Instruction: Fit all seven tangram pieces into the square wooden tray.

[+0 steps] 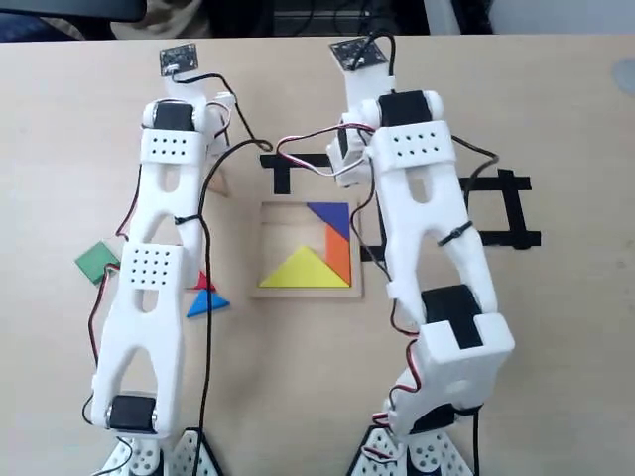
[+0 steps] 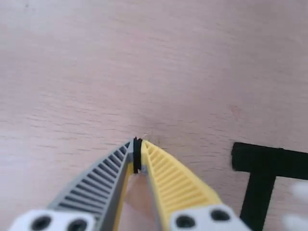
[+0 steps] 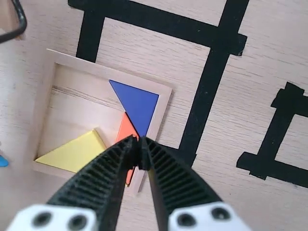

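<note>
The square wooden tray (image 1: 306,294) lies between the two arms. It holds a blue triangle (image 1: 332,218), an orange piece (image 1: 340,260) and a yellow triangle (image 1: 301,268). Left of it, a green piece (image 1: 96,261), a red piece (image 1: 204,283) and a small blue triangle (image 1: 206,302) lie loose on the table. My right gripper (image 3: 141,150) is shut and holds nothing, above the tray (image 3: 110,70) near the orange piece (image 3: 126,131) and the blue triangle (image 3: 137,103). My left gripper (image 2: 137,156) is shut over bare table, beyond the tray's far left corner.
Black tape lines (image 1: 496,208) mark the table right of and behind the tray, and one stretch (image 2: 264,163) lies close to my left gripper. Cables (image 1: 298,149) hang between the two arms. The left arm (image 1: 149,288) partly covers the loose pieces.
</note>
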Robot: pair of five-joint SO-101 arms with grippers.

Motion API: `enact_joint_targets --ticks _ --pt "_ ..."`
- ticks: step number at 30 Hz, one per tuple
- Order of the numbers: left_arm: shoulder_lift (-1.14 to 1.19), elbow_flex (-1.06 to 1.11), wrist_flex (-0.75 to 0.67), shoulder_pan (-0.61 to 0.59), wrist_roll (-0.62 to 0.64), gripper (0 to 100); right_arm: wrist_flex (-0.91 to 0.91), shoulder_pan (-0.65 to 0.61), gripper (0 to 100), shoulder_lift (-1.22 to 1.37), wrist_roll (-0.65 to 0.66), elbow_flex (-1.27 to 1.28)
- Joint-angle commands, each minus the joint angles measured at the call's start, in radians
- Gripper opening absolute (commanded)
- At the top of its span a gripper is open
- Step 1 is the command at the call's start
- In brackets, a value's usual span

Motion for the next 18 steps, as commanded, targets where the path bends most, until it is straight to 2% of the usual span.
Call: enact_joint_targets --ticks 1,14,18 --pt "-0.018 -0.048 0.006 0.01 0.006 3 -0.008 0.008 1.1 -0.058 0.002 -0.002" --pt "-0.02 0.074 0.008 0.018 0.008 3 -0.009 0.054 1.1 -0.058 0.035 -0.004" --pt "-0.025 0.074 0.061 0.027 0.008 3 -0.009 0.054 1.1 -0.058 0.035 -0.004"
